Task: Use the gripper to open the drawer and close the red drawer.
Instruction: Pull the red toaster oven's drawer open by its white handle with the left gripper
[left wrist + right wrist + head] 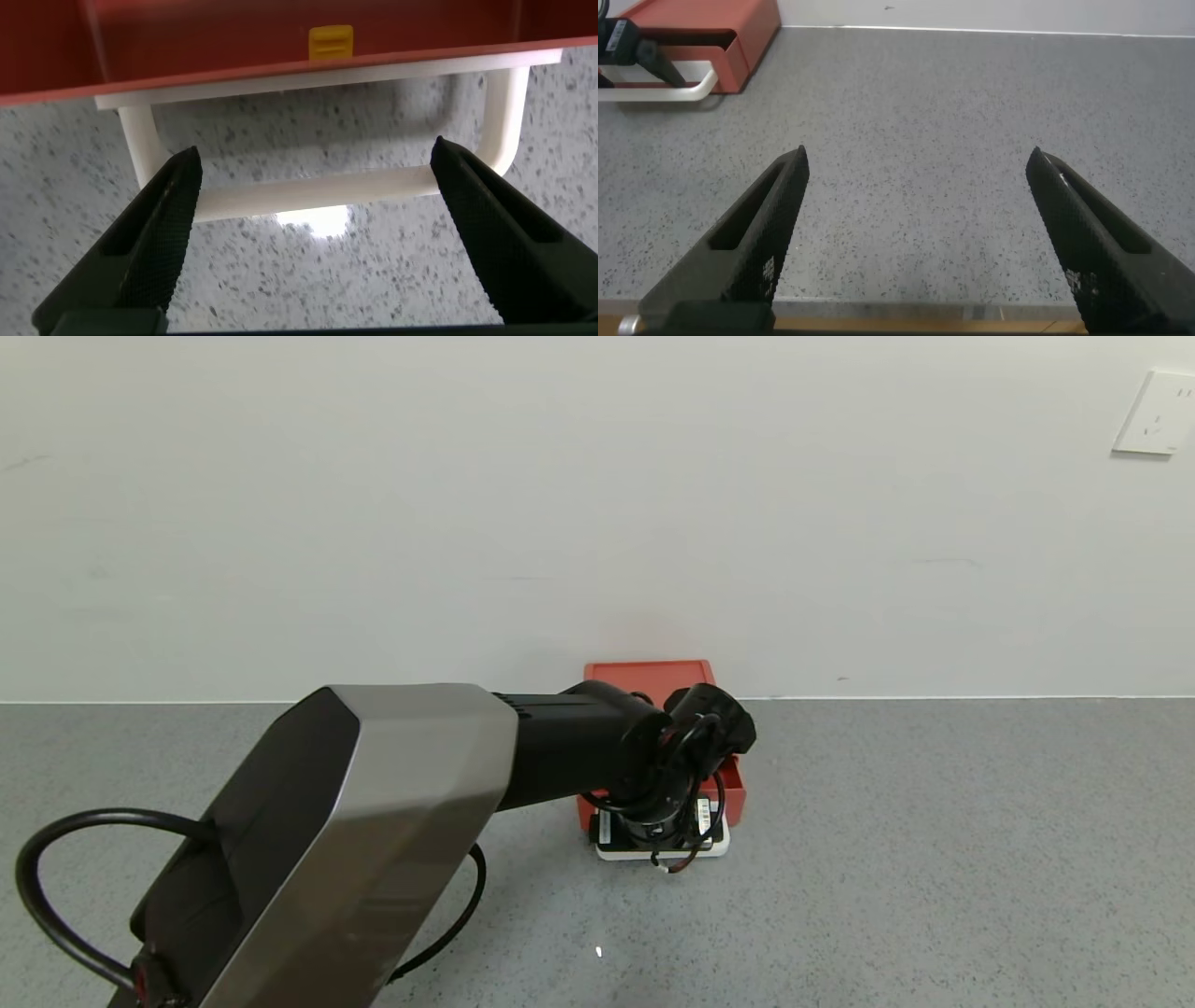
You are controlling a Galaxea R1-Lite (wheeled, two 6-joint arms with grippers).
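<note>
The red drawer (pixel 649 674) stands against the wall, and its tray looks slid out toward me. Its white loop handle (pixel 721 845) lies low over the grey table. My left gripper (pixel 658 845), mostly hidden under its own wrist, points down at the handle. In the left wrist view the left gripper (pixel 318 187) is open, with the fingertips hooked behind the handle bar (pixel 280 194). The red tray front (pixel 187 47) carries a yellow tab (pixel 331 42). My right gripper (pixel 917 177) is open and empty over bare table, far from the drawer (pixel 701 28).
The grey speckled table (pixel 934 849) runs up to a white wall with a socket plate (pixel 1156 413) at the upper right. The left arm's silver link (pixel 373 821) and black cable (pixel 56 896) fill the lower left. The table's front edge (pixel 878 327) is just under the right gripper.
</note>
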